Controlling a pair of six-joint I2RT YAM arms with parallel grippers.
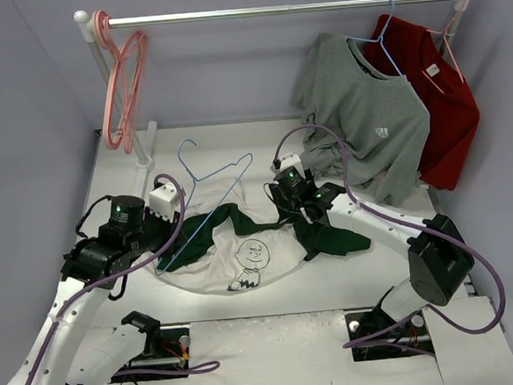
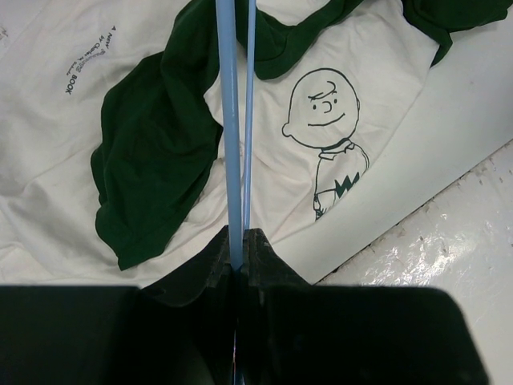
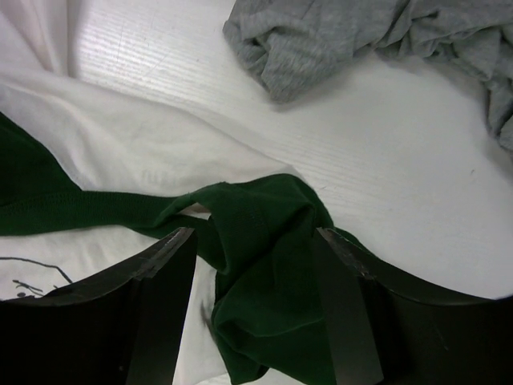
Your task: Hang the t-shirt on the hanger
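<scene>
Left wrist view: the left fingers (image 2: pixel 210 265) are clamped together on the hanger (image 2: pixel 231 120), which extends over the t-shirt (image 2: pixel 377 88). The right fingers (image 3: pixel 160 289) stand apart, straddling bunched dark green t-shirt fabric on the counter (image 3: pixel 361 152).

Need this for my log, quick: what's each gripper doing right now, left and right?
Left gripper: closed on the hanger.
Right gripper: open, fingers straddling a green fold of the t-shirt.
</scene>
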